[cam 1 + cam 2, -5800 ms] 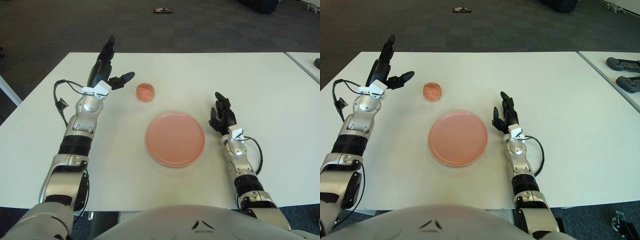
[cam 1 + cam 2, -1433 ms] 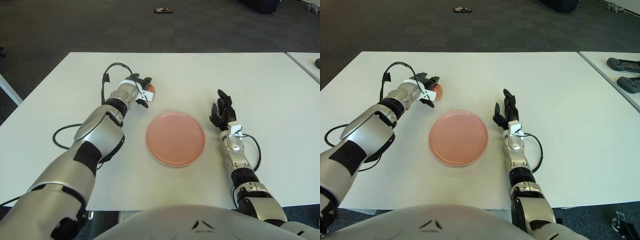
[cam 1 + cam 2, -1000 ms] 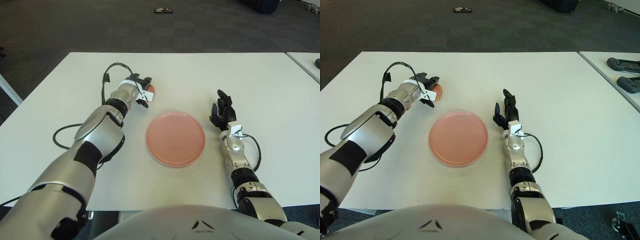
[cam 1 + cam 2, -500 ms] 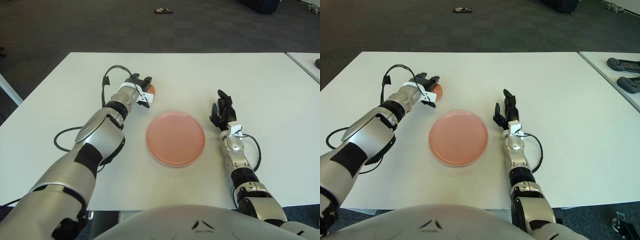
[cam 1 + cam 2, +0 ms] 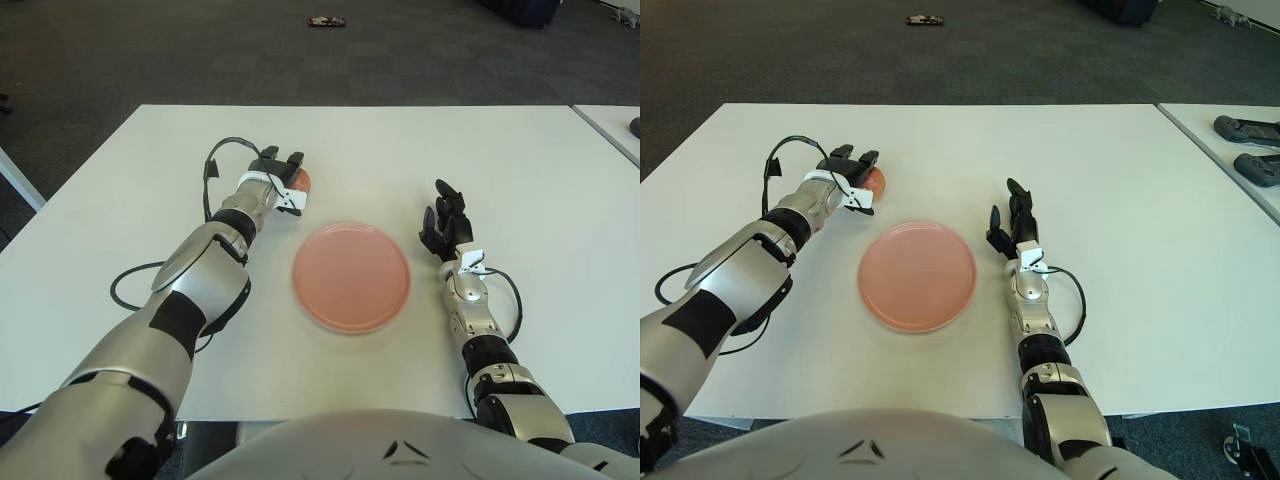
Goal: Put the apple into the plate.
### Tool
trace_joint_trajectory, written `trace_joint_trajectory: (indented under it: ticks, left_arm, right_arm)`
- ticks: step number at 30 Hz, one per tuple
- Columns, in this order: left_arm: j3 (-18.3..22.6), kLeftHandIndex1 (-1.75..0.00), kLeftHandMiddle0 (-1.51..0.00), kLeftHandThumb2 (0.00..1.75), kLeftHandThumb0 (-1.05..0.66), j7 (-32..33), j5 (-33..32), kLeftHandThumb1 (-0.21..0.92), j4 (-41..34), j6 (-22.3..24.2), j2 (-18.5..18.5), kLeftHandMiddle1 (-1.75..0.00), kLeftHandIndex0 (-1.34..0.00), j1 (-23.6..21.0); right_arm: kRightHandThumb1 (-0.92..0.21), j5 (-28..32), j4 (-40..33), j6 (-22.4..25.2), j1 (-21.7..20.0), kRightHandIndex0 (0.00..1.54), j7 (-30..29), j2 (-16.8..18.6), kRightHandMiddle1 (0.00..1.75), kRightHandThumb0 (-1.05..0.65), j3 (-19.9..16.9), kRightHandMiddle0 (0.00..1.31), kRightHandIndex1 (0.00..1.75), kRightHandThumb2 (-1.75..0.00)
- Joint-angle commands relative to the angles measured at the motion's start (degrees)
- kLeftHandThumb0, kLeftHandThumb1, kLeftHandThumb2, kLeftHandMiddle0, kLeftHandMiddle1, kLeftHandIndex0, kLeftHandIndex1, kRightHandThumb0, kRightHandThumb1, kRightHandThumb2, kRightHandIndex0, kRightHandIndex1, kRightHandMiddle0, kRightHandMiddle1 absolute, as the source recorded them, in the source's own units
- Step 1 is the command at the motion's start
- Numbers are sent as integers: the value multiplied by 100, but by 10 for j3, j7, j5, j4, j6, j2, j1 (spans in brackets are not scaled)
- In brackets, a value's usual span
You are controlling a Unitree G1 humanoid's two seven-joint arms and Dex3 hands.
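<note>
Open around the apple (image 5: 299,179), left hand (image 5: 278,183) fingers sit behind plate (image 5: 351,277); right hand (image 5: 443,228) loosely open beside.

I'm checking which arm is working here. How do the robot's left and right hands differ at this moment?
The left hand is reached out to the far left of the plate, its fingers open around the apple; the right hand holds nothing. The left hand shows beyond the plate's far-left edge, the right hand just right of the plate, fingers pointing up and away. Both are over the white table.
</note>
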Motion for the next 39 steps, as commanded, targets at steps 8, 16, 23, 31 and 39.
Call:
trace_joint_trajectory:
  ticks: [8,16,23,31,39]
  left_arm:
    - [-16,-75,-19,96,-45,42,18,28,13,-4,-8,-60,0,37]
    - [-22,-149,-37,102,-44,76,19,34,12,-25,-2,-100,-38,46]
    - [-7,-150,-50,107,-46,103,5,36,12,-53,4,-112,-69,60]
    - [-38,-152,-55,108,-46,129,37,37,16,-61,9,-113,-70,64]
    - [-51,-155,-58,107,-45,142,47,40,17,-60,9,-112,-66,67]
  right_arm:
    - [-92,5,35,15,27,20,-2,1,51,-61,-5,0,14,-80]
    - [-92,4,43,12,25,22,-3,-1,56,-62,-7,0,16,-78]
    - [-92,4,48,12,23,24,-2,-4,63,-66,-7,0,18,-78]
    - [-92,5,54,15,22,25,-2,-4,71,-70,-9,0,23,-78]
    - [-92,7,64,17,17,20,0,-5,76,-71,-13,0,38,-78]
